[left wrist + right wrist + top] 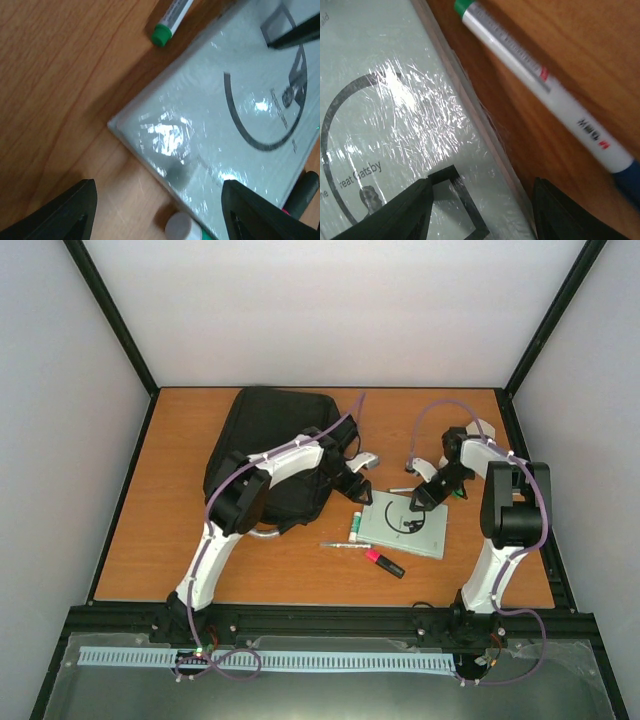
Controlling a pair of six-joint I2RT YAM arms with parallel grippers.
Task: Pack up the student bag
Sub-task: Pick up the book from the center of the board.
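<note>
The left fingers (75,215) stood apart, gripping nothing, straddling 1 corner of the shrink-wrapped Great Gatsby paperback (405,525). The right fingers (405,210) were likewise spread and empty, 1 over the cover and 1 past its long edge.

The glossy film and the thin edge lying flat on the counter (180,510) would probably let the book slip or pivot out of a pinch. With 2 arms working 1 book, they also risked knocking each other. A white marker (540,85) lay just beside that edge, its green end toward the corner; it could roll if nudged. A pink highlighter (383,562) lay just in front of the book.

The black backpack (265,425) lay at the far left, partly under the left arm; whether it was unzipped could not be told. Bare counter opened at the front left.
</note>
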